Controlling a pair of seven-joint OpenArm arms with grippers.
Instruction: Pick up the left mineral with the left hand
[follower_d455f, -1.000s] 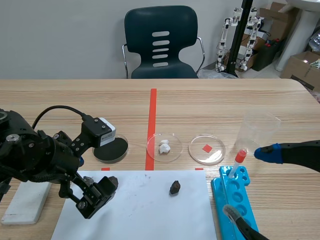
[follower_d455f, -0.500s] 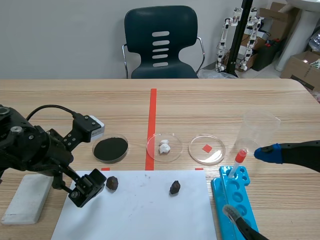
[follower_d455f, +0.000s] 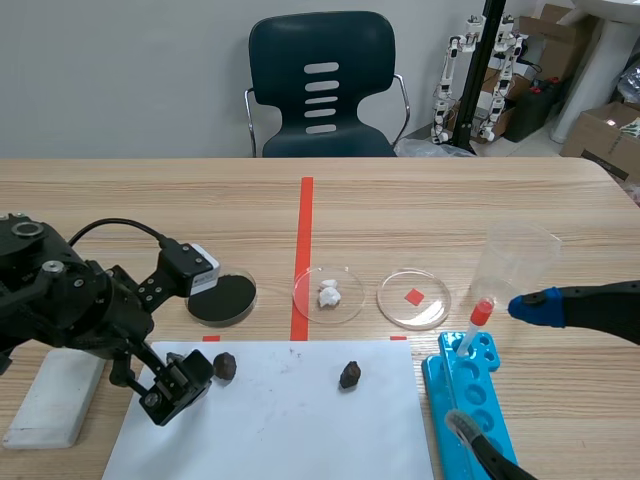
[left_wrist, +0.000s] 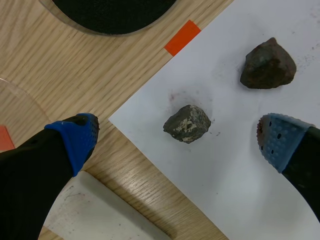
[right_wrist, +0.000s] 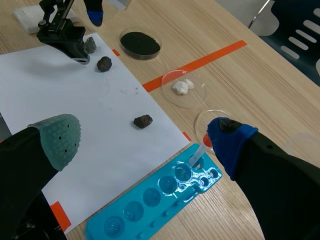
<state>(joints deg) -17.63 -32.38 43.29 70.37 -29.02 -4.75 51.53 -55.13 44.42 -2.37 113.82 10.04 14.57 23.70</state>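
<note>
Grey-speckled lump of mineral (left_wrist: 187, 123) sits at the far-left corner of the white paper sheet (left_wrist: 240, 190). It's right between the spread-apart fingers of the left gripper (left_wrist: 176, 142), and neither pad touches it. A darker brown rock (left_wrist: 267, 64) lies a bit further in on the sheet, and a third dark rock (follower_d455f: 349, 375) is toward its far-right corner. The round dish of black powder (follower_d455f: 221, 297) is just past the sheet's far edge, and a white block (follower_d455f: 55, 400) lies off its left side. The right gripper (right_wrist: 142, 142) hangs wide open off the sheet's right side, by the blue plastic well tray (follower_d455f: 470, 400).
</note>
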